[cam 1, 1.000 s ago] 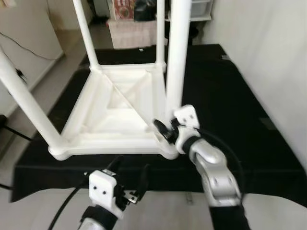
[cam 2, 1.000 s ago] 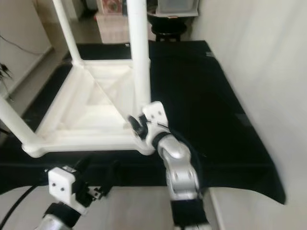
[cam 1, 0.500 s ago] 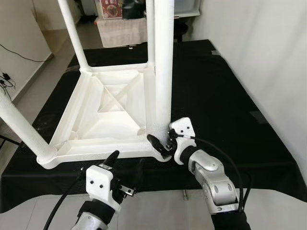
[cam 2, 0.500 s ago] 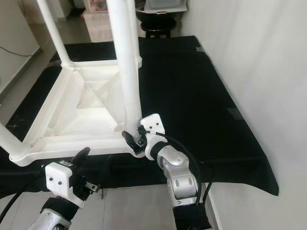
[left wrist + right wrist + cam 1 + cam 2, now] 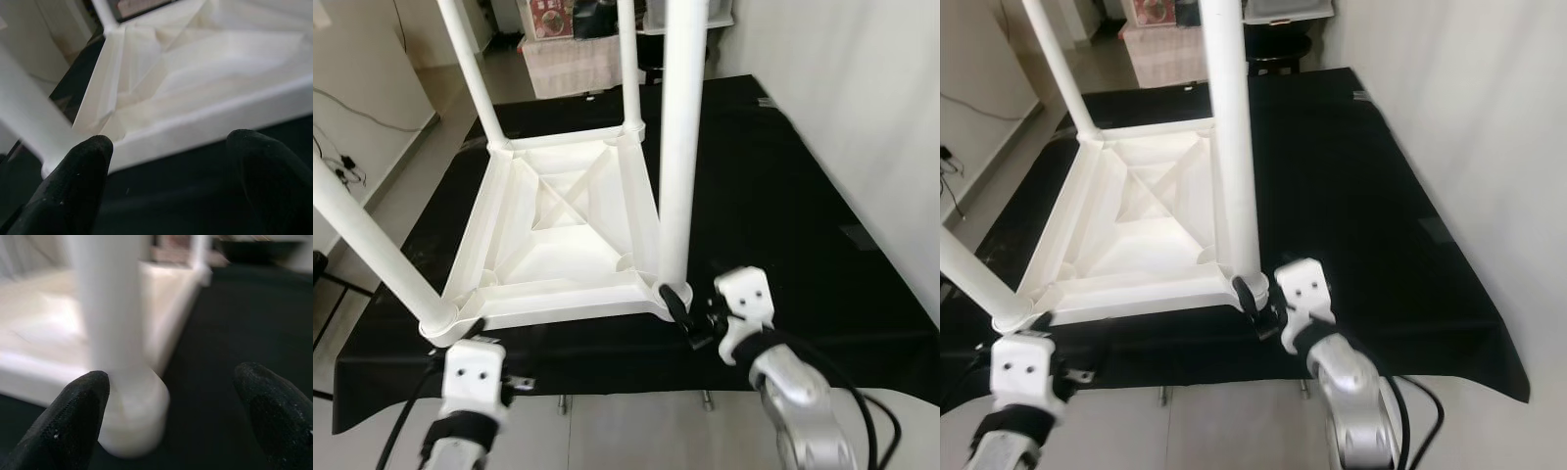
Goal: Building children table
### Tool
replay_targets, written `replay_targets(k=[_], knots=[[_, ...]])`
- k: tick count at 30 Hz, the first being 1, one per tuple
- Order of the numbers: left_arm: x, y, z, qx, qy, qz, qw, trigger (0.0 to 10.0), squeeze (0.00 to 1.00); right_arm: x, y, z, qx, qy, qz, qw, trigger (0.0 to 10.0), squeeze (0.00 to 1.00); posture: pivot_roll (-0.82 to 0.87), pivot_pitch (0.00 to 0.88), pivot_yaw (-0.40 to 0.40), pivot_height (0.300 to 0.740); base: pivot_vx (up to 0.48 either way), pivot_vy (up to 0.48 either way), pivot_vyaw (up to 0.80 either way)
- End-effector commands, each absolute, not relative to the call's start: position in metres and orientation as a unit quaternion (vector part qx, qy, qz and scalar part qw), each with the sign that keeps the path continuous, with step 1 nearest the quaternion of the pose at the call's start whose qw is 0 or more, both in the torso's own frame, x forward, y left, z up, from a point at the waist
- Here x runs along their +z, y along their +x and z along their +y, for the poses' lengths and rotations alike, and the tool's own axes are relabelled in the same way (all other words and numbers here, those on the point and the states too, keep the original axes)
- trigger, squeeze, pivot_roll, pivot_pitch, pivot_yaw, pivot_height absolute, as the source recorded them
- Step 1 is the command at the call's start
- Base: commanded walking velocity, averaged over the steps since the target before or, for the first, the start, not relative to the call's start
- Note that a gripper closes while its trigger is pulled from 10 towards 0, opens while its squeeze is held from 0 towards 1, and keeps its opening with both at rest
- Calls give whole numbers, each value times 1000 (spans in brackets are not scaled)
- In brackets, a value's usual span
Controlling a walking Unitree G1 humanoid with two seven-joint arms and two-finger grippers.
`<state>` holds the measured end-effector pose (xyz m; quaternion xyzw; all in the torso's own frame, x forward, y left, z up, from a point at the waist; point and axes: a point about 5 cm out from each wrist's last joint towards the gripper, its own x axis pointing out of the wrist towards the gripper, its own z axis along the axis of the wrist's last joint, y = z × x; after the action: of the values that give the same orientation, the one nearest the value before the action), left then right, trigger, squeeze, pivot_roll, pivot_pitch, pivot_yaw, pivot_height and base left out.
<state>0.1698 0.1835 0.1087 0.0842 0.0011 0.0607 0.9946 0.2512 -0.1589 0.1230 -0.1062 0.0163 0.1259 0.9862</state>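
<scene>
A white plastic children's table (image 5: 558,235) lies upside down on a black cloth (image 5: 773,196), with its legs pointing up. My right gripper (image 5: 683,311) is open just in front of the near-right corner. In the right wrist view the base of the near-right leg (image 5: 129,406) stands beside one fingertip (image 5: 78,406), apart from the other. My left gripper (image 5: 171,152) is open and faces the table's near rim (image 5: 205,127), close to the near-left leg (image 5: 372,245). Neither gripper holds anything.
The black cloth covers a low platform whose front edge (image 5: 607,387) runs just ahead of my arms. A white wall (image 5: 862,117) rises on the right. Boxes and shelving (image 5: 578,39) stand at the back, and bare floor with cables (image 5: 352,157) lies to the left.
The camera has shifted. My right gripper has drawn back a little from the near-right leg's base. My left gripper has moved left to the near-left corner.
</scene>
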Motion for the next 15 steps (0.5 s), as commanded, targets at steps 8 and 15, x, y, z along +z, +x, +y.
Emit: replay_targets(k=[8,15], knots=[[104,171,184,76,81,8,994,10000,0,123,254,-164,103,-112,22,988,10000,0,-29,79,115,740,0,0,0],[103,174,185,89,61,0,994,10000,0,119,255,-163,103,-123,32,987,10000,0,-22,83,101,740,0,0,0]])
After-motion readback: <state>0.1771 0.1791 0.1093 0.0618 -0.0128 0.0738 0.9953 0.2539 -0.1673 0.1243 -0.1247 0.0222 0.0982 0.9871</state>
